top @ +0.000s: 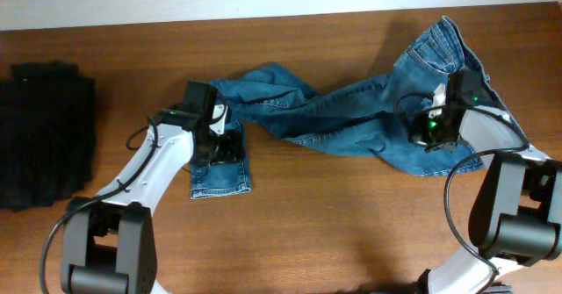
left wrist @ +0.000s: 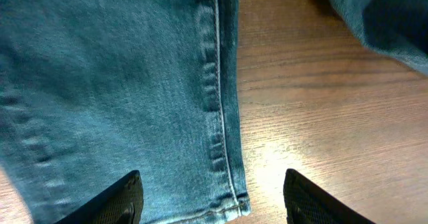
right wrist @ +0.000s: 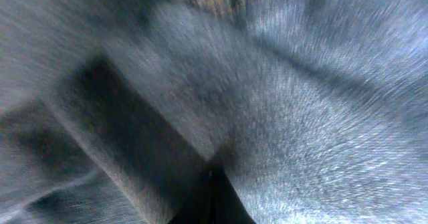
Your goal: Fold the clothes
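The blue jeans (top: 351, 110) lie crumpled across the table, waistband at the back right and legs running left. One leg end (top: 219, 175) lies flat at the front left. My left gripper (top: 224, 147) hovers over that leg end. In the left wrist view it (left wrist: 212, 207) is open, one finger over the denim (left wrist: 120, 83), the other over bare wood, and the hem corner (left wrist: 237, 204) lies between them. My right gripper (top: 428, 136) sits on the seat of the jeans. In the right wrist view it (right wrist: 210, 200) is shut, with blurred denim folds (right wrist: 321, 117) pinched at its tips.
A black folded garment pile (top: 44, 136) sits at the table's left edge. The brown wooden table (top: 351, 233) stretches along the front. A pale wall runs behind the table's back edge.
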Motion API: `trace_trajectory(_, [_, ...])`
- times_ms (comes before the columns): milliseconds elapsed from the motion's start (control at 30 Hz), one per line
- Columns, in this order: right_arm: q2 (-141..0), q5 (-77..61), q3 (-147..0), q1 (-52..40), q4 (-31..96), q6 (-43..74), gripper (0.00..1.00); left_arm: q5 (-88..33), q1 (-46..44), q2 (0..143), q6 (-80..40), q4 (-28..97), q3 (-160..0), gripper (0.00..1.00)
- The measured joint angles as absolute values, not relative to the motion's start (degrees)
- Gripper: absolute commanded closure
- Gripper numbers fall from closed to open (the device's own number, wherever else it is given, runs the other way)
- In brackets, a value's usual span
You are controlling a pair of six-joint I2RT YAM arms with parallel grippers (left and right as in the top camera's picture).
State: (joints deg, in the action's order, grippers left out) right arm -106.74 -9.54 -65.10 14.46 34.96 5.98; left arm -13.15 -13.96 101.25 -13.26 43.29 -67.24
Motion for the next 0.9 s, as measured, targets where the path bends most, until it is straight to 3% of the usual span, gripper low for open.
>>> trace_trajectory(900, [-101.7,-10.7,-53.3,10.7,28.8,9.8,0.96,-13.1,-14.4,101.3,-13.3,42.3,-62.5,0.33])
